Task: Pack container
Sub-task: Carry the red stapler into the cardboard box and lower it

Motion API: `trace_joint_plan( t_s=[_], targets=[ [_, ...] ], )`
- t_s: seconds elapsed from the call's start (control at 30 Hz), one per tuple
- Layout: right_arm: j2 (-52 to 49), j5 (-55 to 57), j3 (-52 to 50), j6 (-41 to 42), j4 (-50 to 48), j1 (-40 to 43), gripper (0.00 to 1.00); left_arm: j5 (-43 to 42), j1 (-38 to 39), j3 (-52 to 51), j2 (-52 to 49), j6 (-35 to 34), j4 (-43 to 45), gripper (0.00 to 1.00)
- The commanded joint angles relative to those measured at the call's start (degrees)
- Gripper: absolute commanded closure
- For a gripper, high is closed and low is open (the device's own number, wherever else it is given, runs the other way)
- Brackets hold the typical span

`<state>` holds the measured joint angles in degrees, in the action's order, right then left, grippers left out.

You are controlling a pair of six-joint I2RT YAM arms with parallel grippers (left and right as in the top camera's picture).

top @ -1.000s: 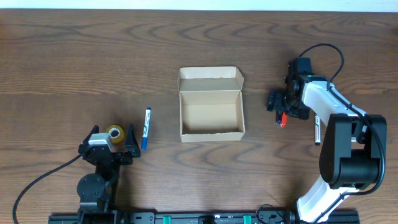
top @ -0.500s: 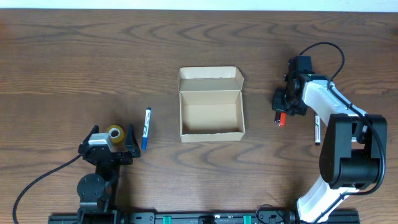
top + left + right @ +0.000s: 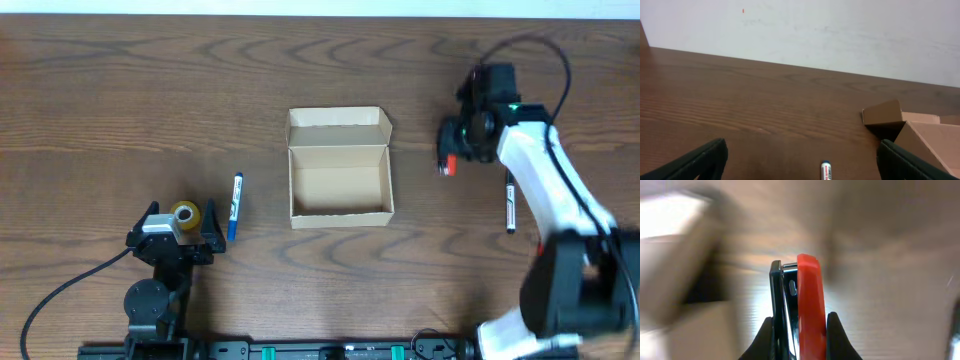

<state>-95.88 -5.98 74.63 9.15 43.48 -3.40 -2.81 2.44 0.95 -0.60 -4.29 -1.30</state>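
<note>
You have bare counter between your right tool, clamped on a red-and-black object, and the container, whose top stands open, lid flap folded to the far side. A blue marker lies between your wide-open left tool and the box.

Shows dark brown wood grain across the counter. Bears the container at the middle, open, flap lid folded back toward 12 o'clock, inside bare. Carries a blue-and-white marker at 9 o'clock of the box, well apart, lying nearly along the 12-to-6 line. Holds a slim black-and-white pen at 3 o'clock of the box, also well apart, same lie. Has a yellowish roll near the marker, toward 8 o'clock; cannot tell whether touching the wood.
</note>
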Motion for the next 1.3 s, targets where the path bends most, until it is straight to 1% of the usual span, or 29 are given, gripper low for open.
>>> trace_joint_plan(
  t_s=[0.0, 0.17, 0.2, 0.23, 0.33, 0.5, 0.63, 0.8, 0.93, 1.03, 1.27],
  targets=[
    [8.6, -4.9, 1.9, -9.2, 0.4, -4.9, 0.99, -0.4, 0.2, -0.7, 0.2, -0.2, -2.9, 0.05],
    [15.7, -13.7, 1.9, -27.7, 4.6, -13.4, 0.99, -0.4, 0.2, -0.7, 0.2, -0.2, -2.9, 0.04],
    [16.4, -14.6, 1.9, -32.4, 6.6, -15.5, 0.99, -0.4, 0.2, -0.7, 0.2, -0.2, -2.9, 0.05],
    [16.8, -15.1, 1.9, -39.6, 9.2, -18.1, 0.99, -0.4, 0.2, -0.7, 0.2, -0.2, -2.9, 0.05],
    [16.9, -15.1, 1.9, -53.7, 14.6, -23.3, 0.99, -0.4, 0.2, -0.7, 0.2, -0.2, -2.9, 0.05],
    [16.8, -13.5, 1.9, -65.2, 15.8, -28.7, 0.99, -0.5, 0.2, -0.7, 0.2, -0.3, -2.9, 0.05],
    [16.3, -12.1, 1.9, -66.1, 11.3, -29.1, 0.99, -0.8, 0.2, -0.7, 0.2, -0.3, -2.9, 0.05],
    [11.8, -11.6, 1.9, -67.1, 7.1, -28.0, 0.99, -0.9, 0.2, -0.7, 0.2, -1.1, -2.9, 0.04],
    [6.3, -10.5, 1.9, -70.8, 6.9, -27.6, 0.99, -0.9, 0.2, -0.7, 0.2, -1.1, -2.9, 0.05],
    [2.6, -8.4, 1.9, -71.9, 6.8, -27.6, 0.99, -0.9, 0.2, -0.7, 0.2, -1.1, -2.9, 0.05],
    [-5.2, -7.9, 1.9, -72.3, 6.8, -26.6, 0.99, -0.9, 0.2, -0.7, 0.2, -1.1, -2.9, 0.05]
  ],
)
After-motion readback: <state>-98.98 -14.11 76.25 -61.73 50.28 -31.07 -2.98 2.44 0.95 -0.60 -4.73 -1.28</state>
